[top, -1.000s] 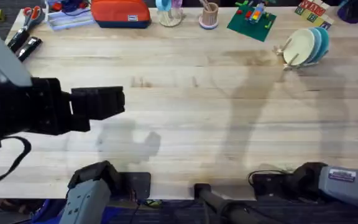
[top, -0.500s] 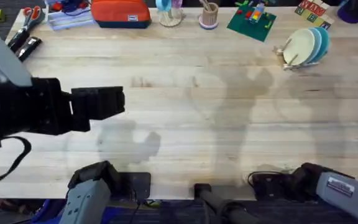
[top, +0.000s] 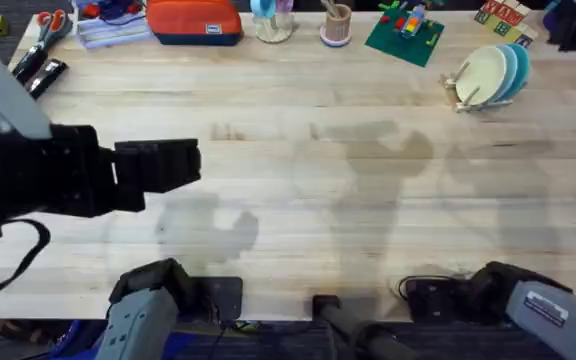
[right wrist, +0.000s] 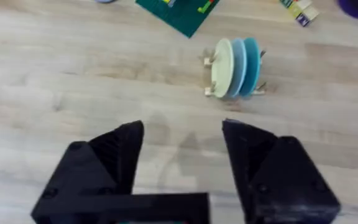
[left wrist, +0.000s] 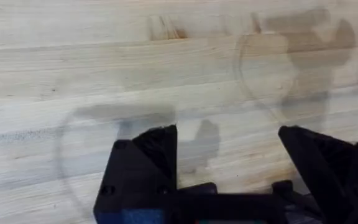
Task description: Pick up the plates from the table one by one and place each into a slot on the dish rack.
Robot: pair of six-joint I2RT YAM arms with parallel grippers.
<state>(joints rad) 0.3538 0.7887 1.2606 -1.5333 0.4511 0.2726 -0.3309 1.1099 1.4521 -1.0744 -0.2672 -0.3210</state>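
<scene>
Right gripper (right wrist: 182, 158) withdrawn, plates (top: 493, 72) racked

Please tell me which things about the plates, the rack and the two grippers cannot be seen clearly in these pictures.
- Plates in the dish rack: they overlap, so the exact count stays uncertain in the overhead and right wrist views.
- Rack pegs and free slots: too small, mostly covered by plates.
- Left gripper: in the wrist view the lower edge cuts off its base.
- Right gripper: its base is cut off by the wrist view's edge.
</scene>
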